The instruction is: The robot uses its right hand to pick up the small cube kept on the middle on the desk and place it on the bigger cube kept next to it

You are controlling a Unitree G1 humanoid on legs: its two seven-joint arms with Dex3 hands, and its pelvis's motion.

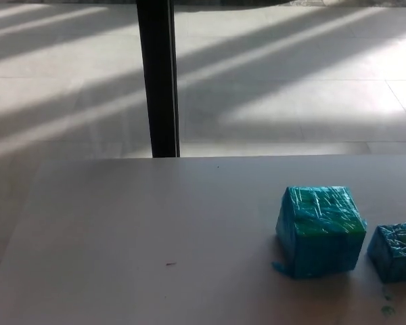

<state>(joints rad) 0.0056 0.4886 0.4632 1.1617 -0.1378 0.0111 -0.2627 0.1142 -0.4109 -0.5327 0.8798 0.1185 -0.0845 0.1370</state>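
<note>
Neither hand is showing in the head view, so I cannot tell whether their fingers are spread or closed. The small blue cube wrapped in crinkled shiny film (398, 250) is sitting on the pale grey desk (155, 237) at about 4 o'clock in the picture, partly cut off by the right edge. The bigger blue-green cube in the same glossy wrap (320, 230) is standing just beside it, at its 9 o'clock, with a narrow gap between them. Judging by looks, the small one is light and fairly stiff, but the film is probably slippery and may be shifting under pressure. Best hold: thumb and fingers on two opposite flat side faces, mid-height, avoiding the corners.
</note>
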